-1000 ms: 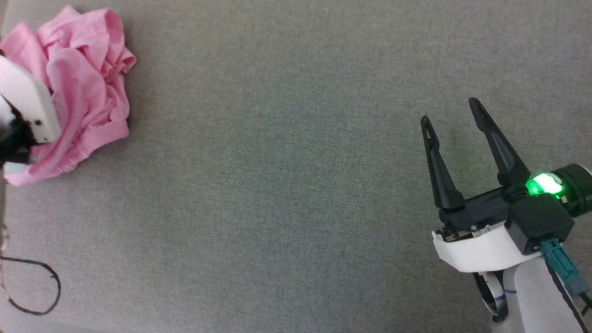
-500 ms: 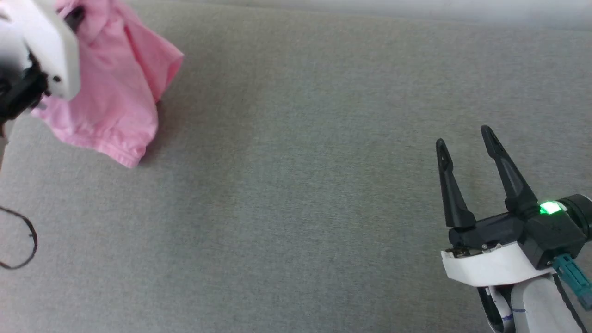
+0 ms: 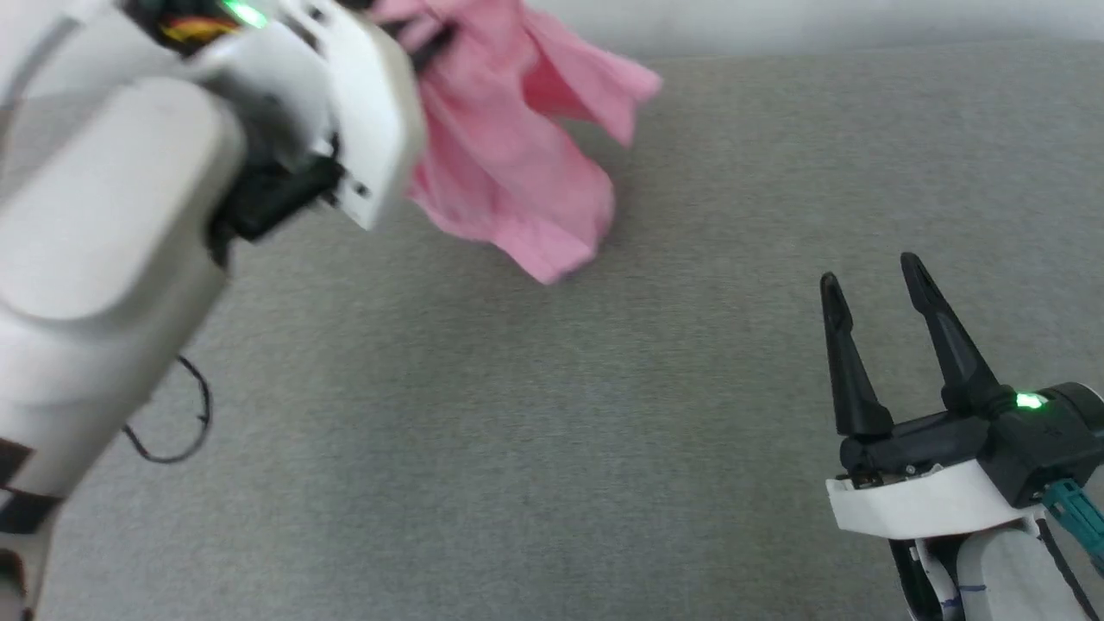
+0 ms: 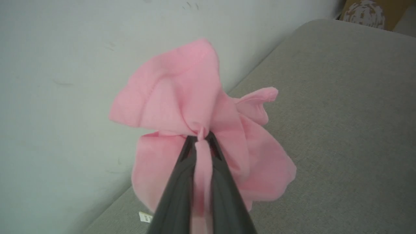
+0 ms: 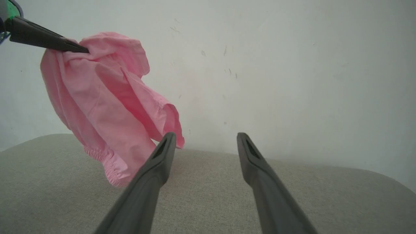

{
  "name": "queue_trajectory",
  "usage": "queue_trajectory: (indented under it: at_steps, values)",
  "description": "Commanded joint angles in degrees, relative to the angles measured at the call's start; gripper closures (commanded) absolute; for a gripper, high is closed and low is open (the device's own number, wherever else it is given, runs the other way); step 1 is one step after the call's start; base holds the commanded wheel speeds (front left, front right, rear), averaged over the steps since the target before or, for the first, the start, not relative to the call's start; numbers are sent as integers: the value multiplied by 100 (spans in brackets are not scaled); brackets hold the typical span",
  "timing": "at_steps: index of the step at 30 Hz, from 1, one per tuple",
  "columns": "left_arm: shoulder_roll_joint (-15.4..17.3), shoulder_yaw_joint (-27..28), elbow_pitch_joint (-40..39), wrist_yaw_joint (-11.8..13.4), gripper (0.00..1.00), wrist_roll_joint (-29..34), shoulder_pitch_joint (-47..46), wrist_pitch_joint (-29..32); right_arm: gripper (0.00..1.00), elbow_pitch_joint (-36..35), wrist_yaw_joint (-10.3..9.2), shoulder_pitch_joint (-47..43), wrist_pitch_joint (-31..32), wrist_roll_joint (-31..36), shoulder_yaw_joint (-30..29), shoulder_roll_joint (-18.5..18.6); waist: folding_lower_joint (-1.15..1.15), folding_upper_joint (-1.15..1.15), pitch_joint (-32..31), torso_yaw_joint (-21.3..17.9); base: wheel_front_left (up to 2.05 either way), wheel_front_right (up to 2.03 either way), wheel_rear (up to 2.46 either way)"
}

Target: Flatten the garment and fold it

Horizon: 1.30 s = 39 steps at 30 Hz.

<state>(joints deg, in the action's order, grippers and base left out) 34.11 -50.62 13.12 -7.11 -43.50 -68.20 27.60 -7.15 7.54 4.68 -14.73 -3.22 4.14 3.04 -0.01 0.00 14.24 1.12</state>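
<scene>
1. Holding the garment (image 5: 107, 107) bunched in the left gripper (image 4: 201, 139). Its fingers are clamped together on a pinch of pink cloth. The rest hangs below in loose folds, up over the far left of the table and close to the wall.
2. Lowest part is the gathered elastic edge (image 5: 110, 167). It hangs near the table; I cannot tell whether it brushes the cover. A small white label (image 4: 144, 217) peeks out low in the left wrist view.
3. Right gripper (image 3: 869, 270) sits raised over the near right of the table, fingers apart with nothing between them, well apart from the garment.
4. Step in hand, my read: pick-up and carry, ahead of any flattening. Nothing is laid out and no fold is started, so the task is early.
5. Next move calls for bringing the cloth over the open middle and letting it go there from the left gripper. The gathered edge looks easiest to find. Two holds could then pull it wide on the table. The fabric is thin, and I judge one pinch won't open it.
6. Surface: the table (image 3: 604, 448) is covered in grey woven fabric with rounded corners. It probably has some grip, so dragging may rumple the cloth. A thin dark cable (image 3: 194, 423) loops at its left.
7. Room: a pale wall (image 5: 292, 65) with scuffs stands directly behind. A brown box-like thing (image 4: 367, 9) lies past the far corner, too small to tell.
</scene>
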Motion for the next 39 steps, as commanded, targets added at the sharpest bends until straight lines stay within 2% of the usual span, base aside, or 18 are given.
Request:
queue_trajectory:
  at_steps: [1,6,13,20,24,25,26,27,28,30,33,36,39]
  values:
    - [-88,-169,-22,-37,100,-62,1,-59,0,16,-5,-49,-27,-43,-10,-15,1,0,-50,-402,0,0,0]
    - [-444,-974,167,-37,100,-424,313,-161,0,72,-5,-43,-27,-126,1,-16,1,0,-1,-685,0,0,0]
    - [-888,-2106,841,-37,100,-673,978,-345,0,193,-5,-32,-27,-194,-18,-16,1,0,90,-868,0,0,0]
    - [-1153,-2269,1036,-37,100,-578,1779,-464,0,364,-5,-91,-27,-413,-248,-16,1,0,-76,-826,0,0,0]
    - [-1227,-2255,1303,-37,98,-401,1785,-1272,0,393,-5,-157,-27,-324,-299,-16,1,0,-317,-696,0,0,0]
    - [-1255,-2186,1416,-34,70,-374,1780,-1528,0,398,-5,-191,-27,-287,-356,-16,1,0,-385,-657,0,0,0]
    - [-1283,-2128,1507,-29,67,-354,1783,-1746,0,384,-5,-219,-27,-244,-414,-16,1,0,-459,-617,0,0,0]
    - [-1306,-2043,1572,14,31,-342,1783,-1974,0,354,-5,-244,-27,-196,-452,-16,1,0,-526,-576,0,0,0]
    - [-1326,-1930,1609,105,0,-319,1777,-2248,0,333,-5,-276,-27,-164,-488,-16,1,0,-591,-534,0,0,0]
    - [-1339,-1719,1636,300,0,-288,1787,-2730,0,291,-5,-344,-27,-103,-550,-16,1,0,-712,-442,0,0,0]
    - [-1292,-1392,1596,758,0,-146,1800,-3508,0,266,-5,-441,-27,-9,-636,-16,1,0,-854,-293,0,0,0]
    - [-1203,-1002,1478,1359,0,6,1886,-4097,0,241,-5,-505,-27,68,-707,-16,1,0,-953,-152,0,0,0]
    - [-1108,-491,1168,2060,0,278,2093,-4247,0,216,-5,-540,-27,58,-784,-16,1,0,-1008,-20,0,0,0]
